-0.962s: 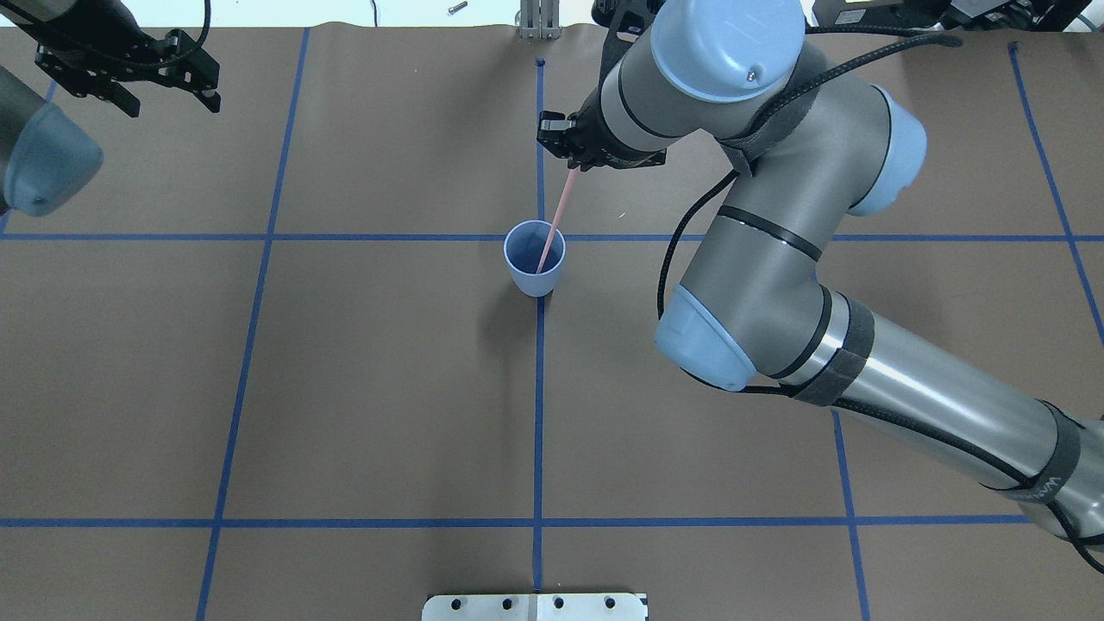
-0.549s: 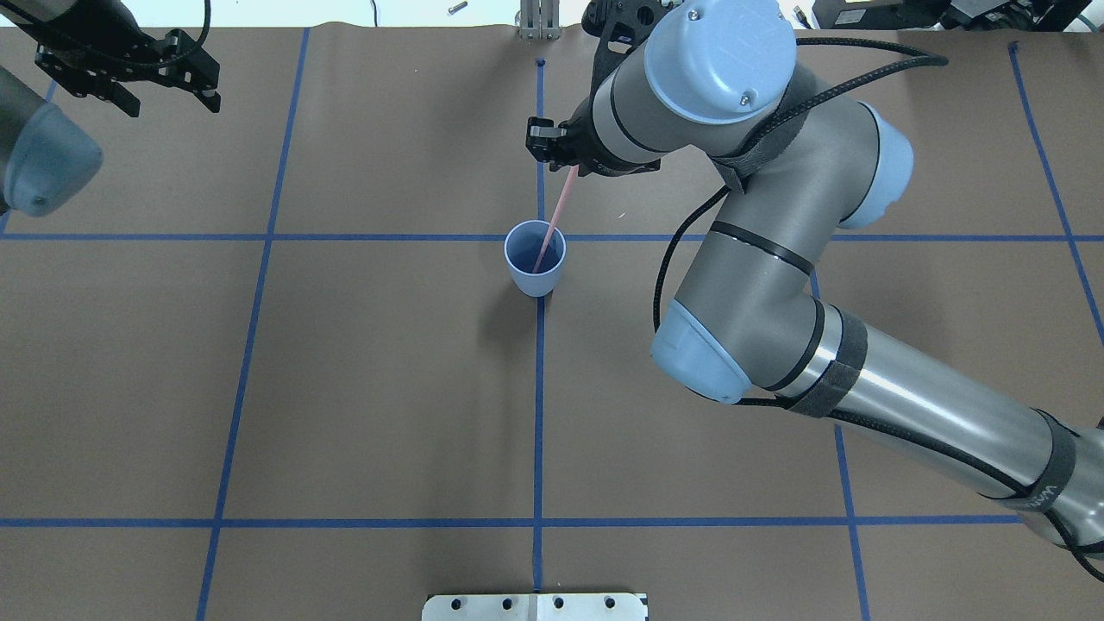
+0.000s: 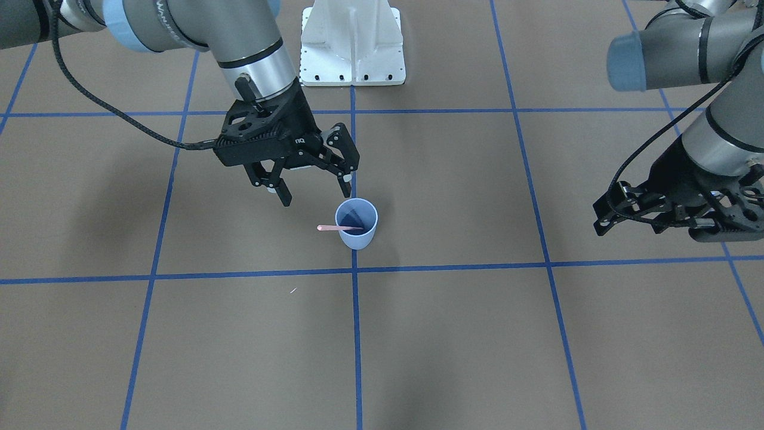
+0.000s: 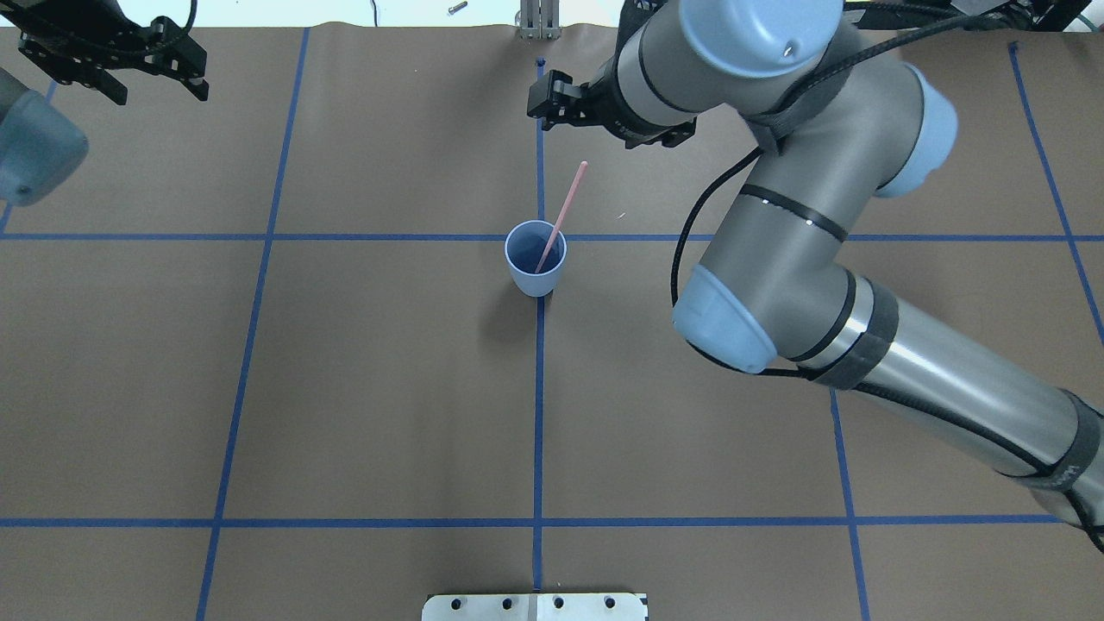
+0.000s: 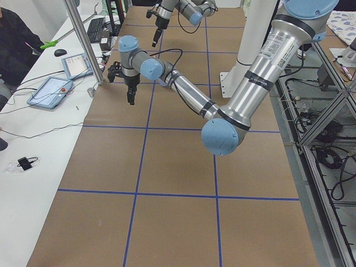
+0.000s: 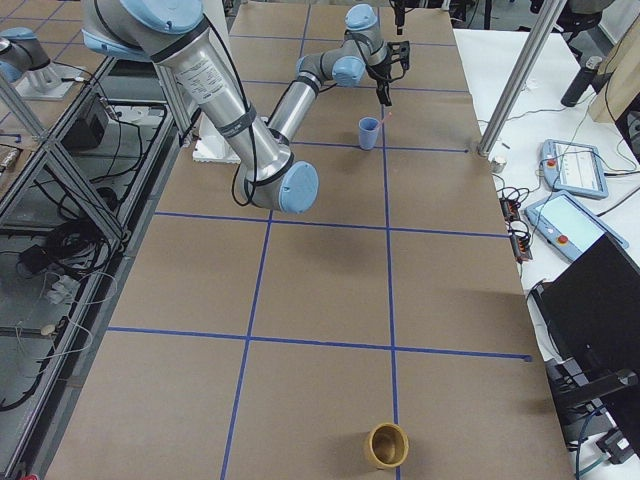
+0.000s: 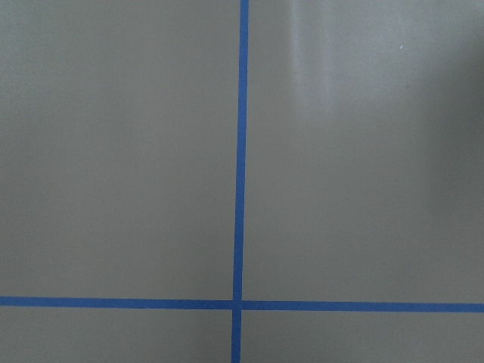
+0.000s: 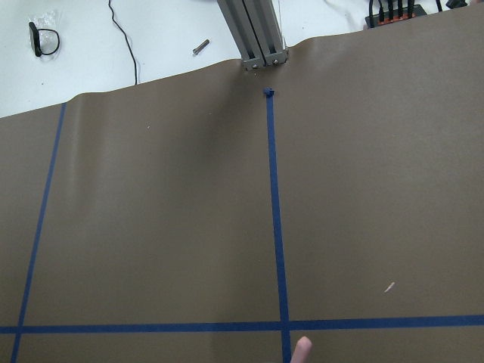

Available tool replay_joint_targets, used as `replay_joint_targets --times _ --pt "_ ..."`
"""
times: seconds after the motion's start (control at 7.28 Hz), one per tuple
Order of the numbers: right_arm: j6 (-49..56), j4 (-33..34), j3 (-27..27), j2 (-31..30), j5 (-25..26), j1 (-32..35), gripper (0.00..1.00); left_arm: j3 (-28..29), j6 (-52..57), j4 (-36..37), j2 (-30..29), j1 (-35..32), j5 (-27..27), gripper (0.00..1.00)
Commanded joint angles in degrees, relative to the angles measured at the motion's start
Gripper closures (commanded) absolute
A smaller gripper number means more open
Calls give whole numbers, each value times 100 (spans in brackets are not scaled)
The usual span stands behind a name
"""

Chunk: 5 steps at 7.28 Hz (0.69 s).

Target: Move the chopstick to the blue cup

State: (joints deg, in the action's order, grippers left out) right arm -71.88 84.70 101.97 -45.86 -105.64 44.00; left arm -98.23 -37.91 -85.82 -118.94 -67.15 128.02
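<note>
- Brown-paper counter (image 4: 388, 388) with a blue tape grid (image 4: 539, 431), and the thin pale pink chopstick (image 4: 561, 216) is standing in the small pale blue plastic cup (image 4: 522, 285)? Looks basically done to me.
- Yep. The tip's down inside and the long axis is tilted, with the top end leaning over the cup's edge, away from the robot and a bit to its right. The right claw (image 3: 316, 196) hangs just beside it, jaws spread, pinching nothing. The left claw (image 4: 159, 93) is well off near the far left corner, spread too.
- How would it handle on a regrab?
- Light, stiff and skinny, probably slick. I'd pinch across the upper part near the free end. The cup looks tippy too.
</note>
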Motion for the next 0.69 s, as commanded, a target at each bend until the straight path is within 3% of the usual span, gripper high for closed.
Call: replay_joint_targets --times 0.0,0.27,0.55 --pt "583 773 374 -333 -1101 1078 0 -12 1098 4 404 -428 -5 2" --pt "2416 1082 569 -1385 -2184 2362 0 127 1582 -224 854 -973 4 2" --pt "5134 1738 420 -2562 -2619 3444 0 155 2458 -268 1387 -1422 13 2"
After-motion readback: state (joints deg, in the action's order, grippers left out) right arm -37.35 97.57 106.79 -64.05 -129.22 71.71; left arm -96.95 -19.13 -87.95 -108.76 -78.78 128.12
